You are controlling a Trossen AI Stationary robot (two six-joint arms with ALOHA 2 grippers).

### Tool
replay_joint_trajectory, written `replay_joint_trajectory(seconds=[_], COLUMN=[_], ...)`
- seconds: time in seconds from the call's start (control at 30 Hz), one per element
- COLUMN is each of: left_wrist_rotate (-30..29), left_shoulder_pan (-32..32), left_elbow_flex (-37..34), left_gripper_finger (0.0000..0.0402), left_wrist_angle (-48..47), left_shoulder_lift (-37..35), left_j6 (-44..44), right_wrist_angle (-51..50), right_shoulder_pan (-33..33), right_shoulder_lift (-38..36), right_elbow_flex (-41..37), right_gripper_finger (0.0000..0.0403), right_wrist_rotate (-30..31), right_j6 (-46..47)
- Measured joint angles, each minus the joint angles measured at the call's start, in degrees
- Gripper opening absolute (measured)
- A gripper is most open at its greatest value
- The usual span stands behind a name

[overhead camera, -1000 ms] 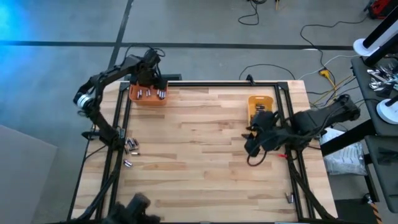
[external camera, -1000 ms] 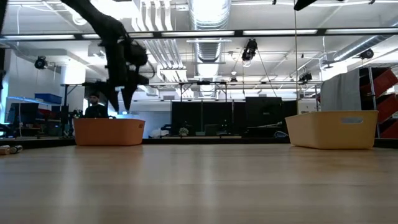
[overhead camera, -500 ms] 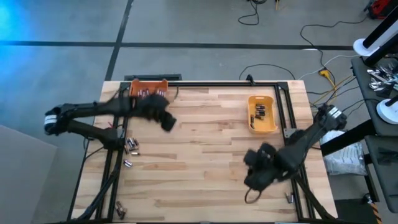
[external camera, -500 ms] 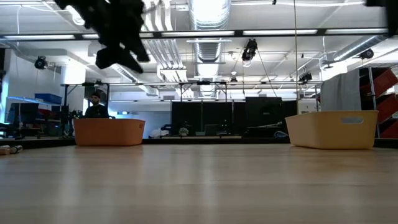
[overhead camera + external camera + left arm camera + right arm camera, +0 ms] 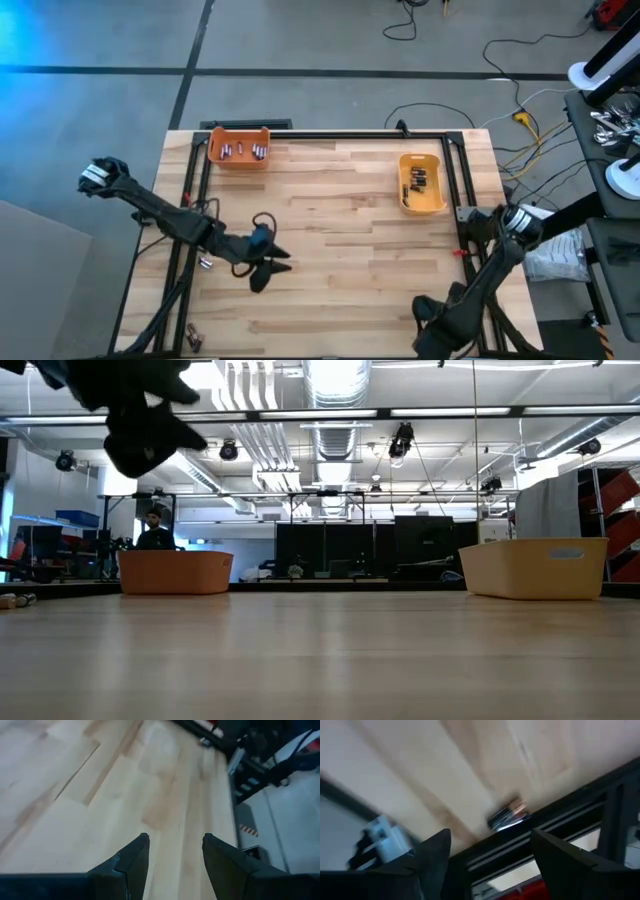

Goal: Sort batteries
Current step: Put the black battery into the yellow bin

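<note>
Silvery batteries point(image 5: 240, 150) lie in the orange bin point(image 5: 212, 150) at the far left, dark ones point(image 5: 418, 182) in the yellow bin point(image 5: 440, 190) at the far right. Loose batteries lie on the table at the left edge point(image 5: 205, 262) and near the front left corner point(image 5: 190, 335). My left gripper point(image 5: 274, 274) hovers open over the table's left half, nothing between its fingers point(image 5: 172, 855). My right gripper point(image 5: 432, 318) is open near the front right corner. A dark battery with a copper end point(image 5: 506, 815) lies beyond its fingers, beside the black frame rail.
Black frame rails point(image 5: 470, 200) run along the table's left, right and far edges. In the low view both bins stand at the far side, orange point(image 5: 175, 572) on the left and yellow point(image 5: 535, 568) on the right. A person point(image 5: 153, 530) shows in the room behind.
My left gripper has swung away from the orange bin toward the near edge and now hovers over the table's left half. My right gripper has left the yellow bin, gone toward the near right corner and come down.
</note>
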Motion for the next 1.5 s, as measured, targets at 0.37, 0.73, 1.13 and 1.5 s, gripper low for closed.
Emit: replay_joint_trajectory(seconds=[0.37, 0.73, 1.13, 1.5], left_wrist_rotate=[-0.5, -0.5, -0.3, -0.3], left_shoulder_pan=[0.5, 1.3, 3.5, 4.7], left_elbow_flex=[5.4, 11.2, 11.7, 11.7], left_gripper_finger=[0.0164, 0.0164, 0.0164, 0.0164], left_wrist_angle=[-0.5, -7.3, -7.5, -7.9], left_shoulder_lift=[9.4, 15.1, 15.8, 15.7], left_j6=[0.9, 4.9, 5.3, 6.7], right_wrist_angle=[-0.4, 8.7, 16.7, 17.5], right_shoulder_pan=[0.4, 0.2, 0.3, 0.3], right_shoulder_lift=[7.0, 6.2, 5.9, 6.0], right_elbow_flex=[-6.4, -13.5, -16.8, -16.5], right_gripper_finger=[0.0311, 0.0283, 0.0249, 0.0182], right_wrist_rotate=[-10.2, -14.1, -18.1, -17.5], right_j6=[-14.9, -19.6, -20.0, -17.9])
